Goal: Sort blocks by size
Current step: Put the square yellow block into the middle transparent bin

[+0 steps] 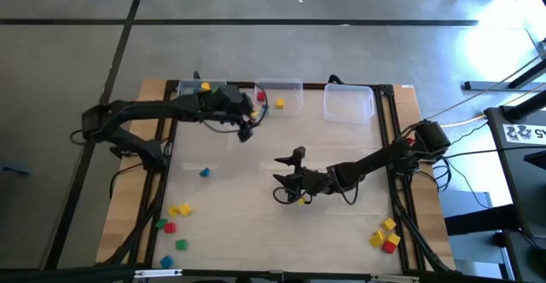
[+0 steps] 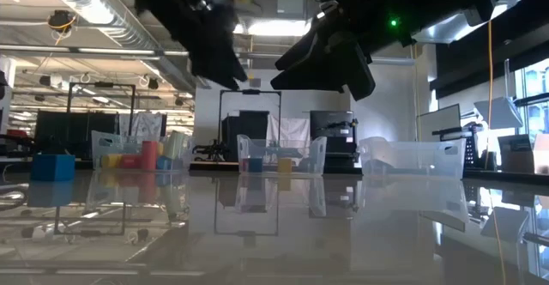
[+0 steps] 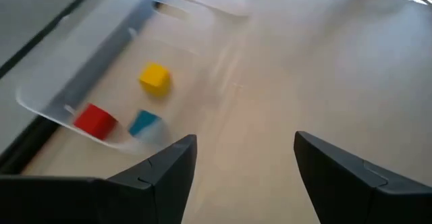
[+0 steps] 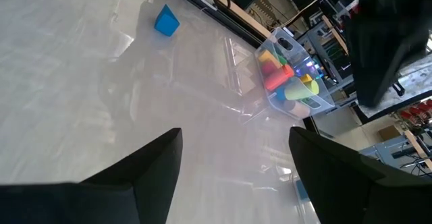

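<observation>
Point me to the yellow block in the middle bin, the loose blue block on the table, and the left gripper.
yellow block [image 3: 155, 77], left wrist view, on its front face.
blue block [image 4: 167, 21], right wrist view, on its facing side.
left gripper [image 3: 244, 156], left wrist view, midway between its open fingertips.

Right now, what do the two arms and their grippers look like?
Both arms are dark, nearly black, jointed, with black cables trailing along them. The left gripper and right gripper each end in two dark, wedge-shaped fingers with flat inner faces. A green indicator light glows on the dark hardware overhead. No markings are legible.
</observation>
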